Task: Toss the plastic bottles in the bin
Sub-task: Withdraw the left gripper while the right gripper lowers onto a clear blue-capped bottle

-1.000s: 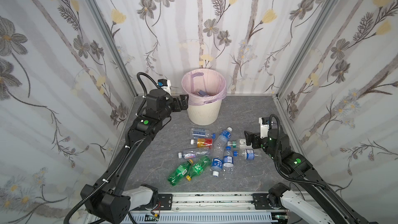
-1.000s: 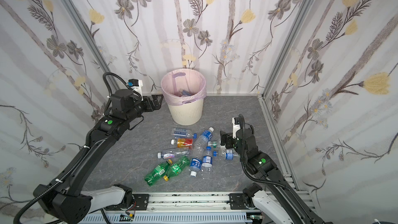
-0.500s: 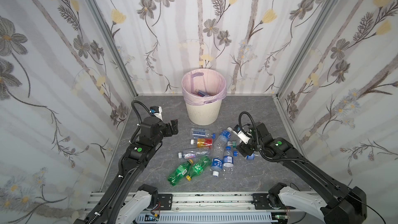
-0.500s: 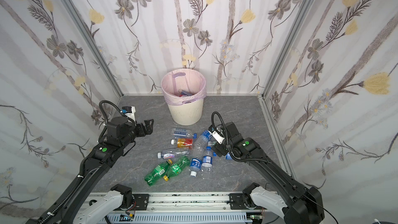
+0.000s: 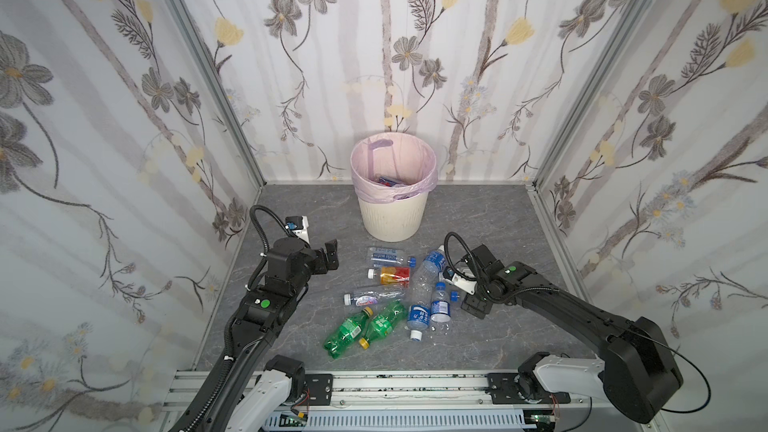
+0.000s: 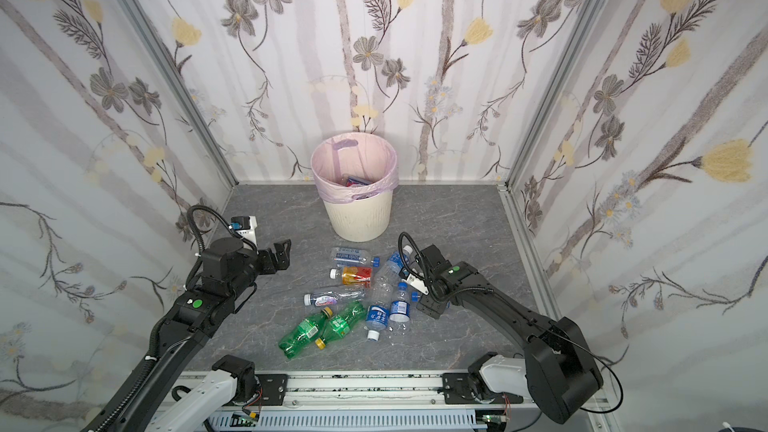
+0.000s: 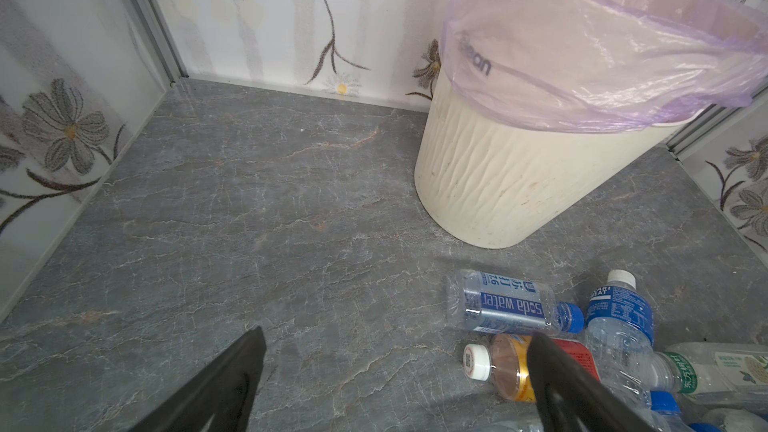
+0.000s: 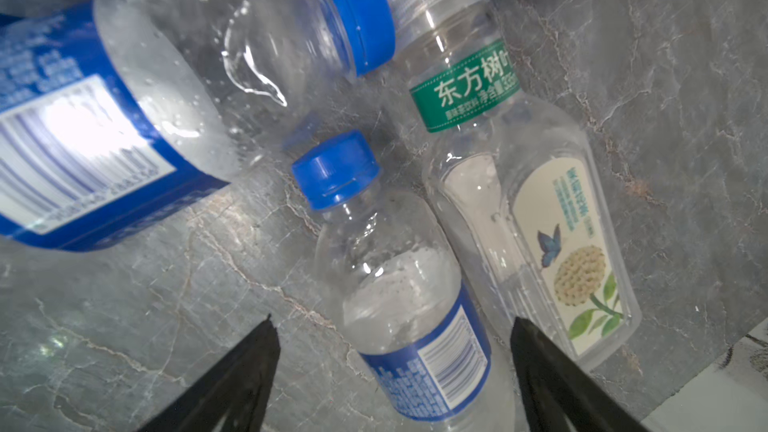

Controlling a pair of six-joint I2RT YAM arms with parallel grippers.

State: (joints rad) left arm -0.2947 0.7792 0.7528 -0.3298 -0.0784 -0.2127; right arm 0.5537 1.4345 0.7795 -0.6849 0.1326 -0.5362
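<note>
One bin (image 5: pixel 392 218) stands at the table's (image 5: pixel 490 222) back edge; the bottles inside it are too hidden to count. About ten bottles (image 5: pixel 417 317) lie mid-table, two of them green ones (image 5: pixel 345 332). The left gripper (image 7: pixel 397 336) has its jaws wide apart and empty. The right gripper (image 8: pixel 392 322) has its jaws apart, straddling a blue-capped bottle (image 8: pixel 399 284). In both top views its arm (image 5: pixel 552 301) hides nearby bottles.

The counter (image 5: pixel 478 218) is a matt grey stone-look surface with pale and rusty veins. The bin (image 5: pixel 392 218) is cream plastic, ribbed and slightly scuffed, under a thin, glossy pink film liner (image 7: pixel 602 47). The plastic bottles (image 8: pixel 399 284) are clear and glossy with droplets inside, smooth blue caps (image 8: pixel 336 168) and shiny printed labels (image 8: pixel 440 367); 2 green ones (image 5: pixel 347 332) are translucent. Matt floral-printed walls (image 5: pixel 124 118) meet at brushed metal posts (image 5: pixel 210 76).
</note>
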